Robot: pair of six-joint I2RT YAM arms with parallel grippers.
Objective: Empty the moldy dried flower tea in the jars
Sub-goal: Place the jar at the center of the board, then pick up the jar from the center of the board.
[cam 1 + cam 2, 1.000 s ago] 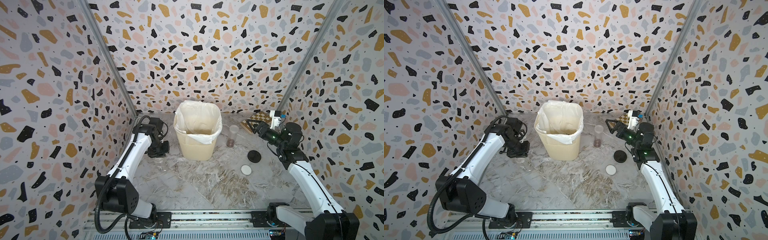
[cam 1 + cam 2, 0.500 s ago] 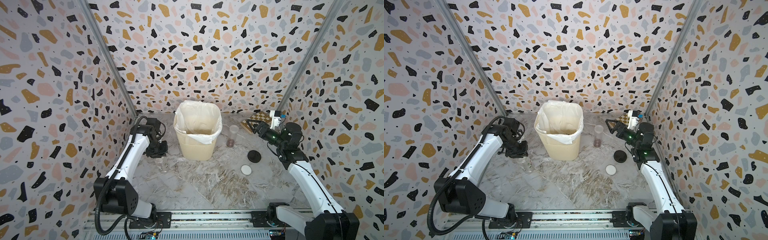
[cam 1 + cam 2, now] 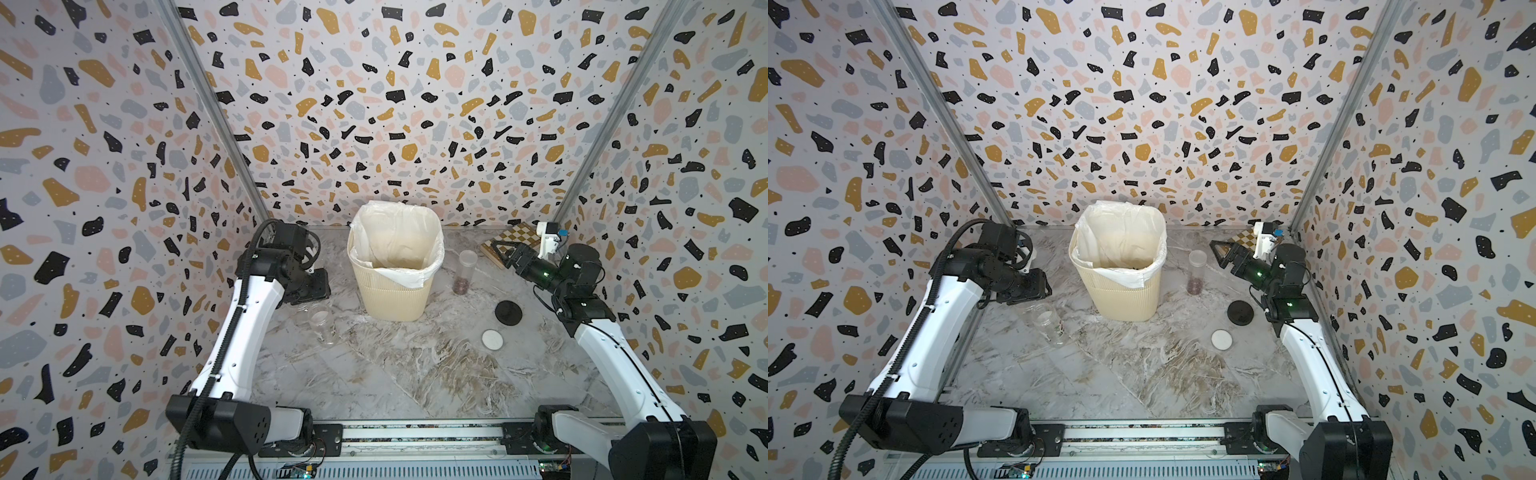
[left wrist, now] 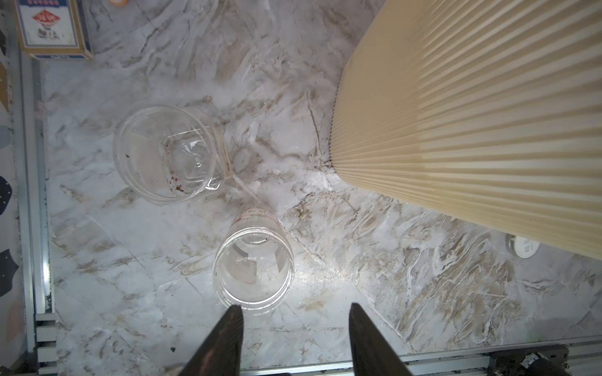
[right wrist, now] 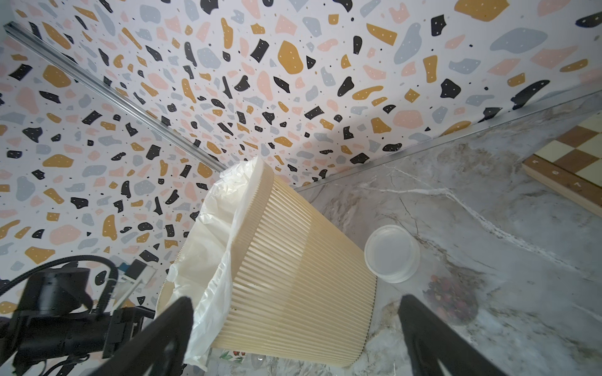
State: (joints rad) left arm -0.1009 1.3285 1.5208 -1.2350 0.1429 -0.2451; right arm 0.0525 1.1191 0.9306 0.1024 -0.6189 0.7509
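Now the labelled jar (image 4: 254, 270) and squat jar (image 4: 164, 151) stand emptied near the half-open, empty left claw (image 4: 294, 306); tea (image 3: 461, 286) sits in the lidded tall tube (image 3: 466, 262) beside the bin (image 3: 395, 299), likely next for the wide-open, empty right claw (image 5: 296, 299)

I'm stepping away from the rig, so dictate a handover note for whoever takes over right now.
Left gripper: open, empty, by the labelled jar.
Right gripper: open, empty, facing the bin and tube.
Done: labelled jar and squat jar stand lidless by the bin, empty but for crumbs in the squat one; black lid and white lid lie loose on the table.
Left: tube, lid on, tea inside.
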